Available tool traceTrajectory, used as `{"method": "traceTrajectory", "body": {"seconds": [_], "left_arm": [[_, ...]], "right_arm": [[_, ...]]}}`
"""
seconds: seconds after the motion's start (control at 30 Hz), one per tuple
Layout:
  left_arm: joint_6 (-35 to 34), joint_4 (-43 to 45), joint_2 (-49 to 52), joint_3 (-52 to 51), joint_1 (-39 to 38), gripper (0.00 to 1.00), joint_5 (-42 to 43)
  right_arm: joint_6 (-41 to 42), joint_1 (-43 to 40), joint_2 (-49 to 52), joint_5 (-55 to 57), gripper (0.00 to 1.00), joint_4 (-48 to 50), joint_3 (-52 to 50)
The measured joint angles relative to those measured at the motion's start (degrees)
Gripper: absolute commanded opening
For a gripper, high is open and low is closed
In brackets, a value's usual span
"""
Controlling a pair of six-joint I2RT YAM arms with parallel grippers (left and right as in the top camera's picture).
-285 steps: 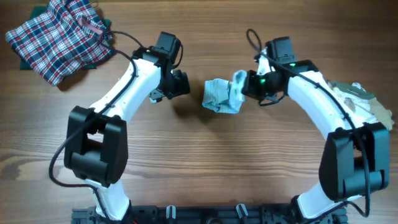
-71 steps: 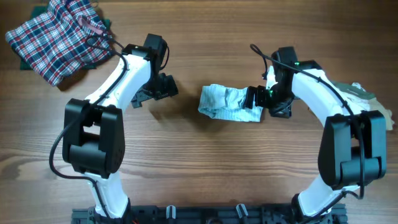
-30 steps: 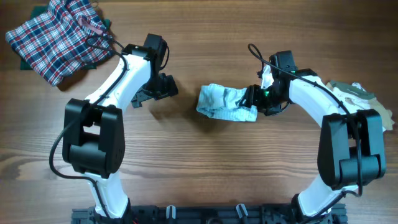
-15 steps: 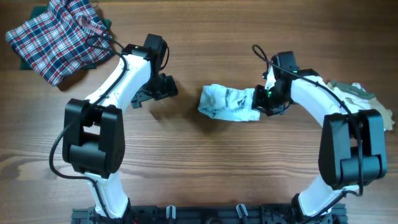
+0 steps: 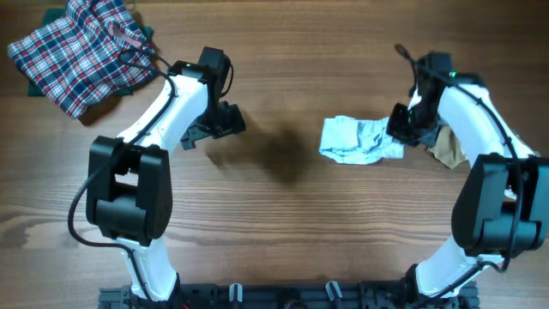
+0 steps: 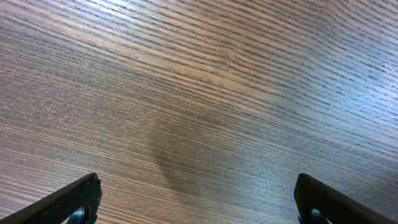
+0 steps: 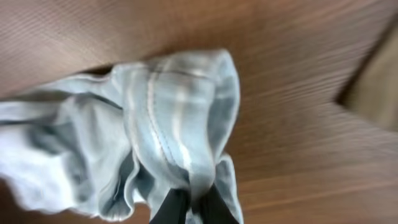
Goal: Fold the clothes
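Note:
The pale blue-white striped garment lies crumpled right of the table's middle. My right gripper is shut on its right edge; in the right wrist view the black fingertips pinch a fold of the striped cloth. A tan and cream garment lies just right of that gripper, partly under the arm. The red-white-blue plaid garment lies at the far left corner. My left gripper is open and empty over bare wood, its fingertips wide apart.
A dark green cloth shows under the plaid garment. The wooden table stretches bare between the left arm and the striped garment. A tan shape shows at the right edge of the right wrist view.
My right gripper has dragged the striped garment to the right, away from the table's middle, and now covers most of the tan and cream pile. The left arm has moved a little.

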Motion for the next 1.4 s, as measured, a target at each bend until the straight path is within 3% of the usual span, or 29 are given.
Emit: {"method": "traceTrajectory", "body": {"seconds": [0.13,0.33,0.63,1.07,1.23,1.33,1.4], "left_arm": [[0.0,0.22,0.0,0.0,0.0,1.0,0.0],[0.0,0.61,0.0,0.0,0.0,1.0,0.0],[0.0,0.37,0.0,0.0,0.0,1.0,0.0],[0.0,0.22,0.0,0.0,0.0,1.0,0.0],[0.0,0.28,0.0,0.0,0.0,1.0,0.0],[0.0,0.28,0.0,0.0,0.0,1.0,0.0],[0.0,0.28,0.0,0.0,0.0,1.0,0.0]], "right_arm": [[-1.14,0.59,0.02,1.51,0.04,-4.5,6.88],[-1.25,6.58,0.02,2.16,0.04,-4.72,8.17],[2.05,17.44,0.68,2.05,0.04,-0.92,8.11],[4.15,20.39,9.7,-2.54,0.05,5.18,8.04],[4.57,20.46,9.7,-6.58,0.31,6.54,8.04],[5.2,20.79,9.79,-7.96,0.52,6.62,8.04],[5.2,21.31,9.97,-8.57,0.57,6.73,8.04]]}}
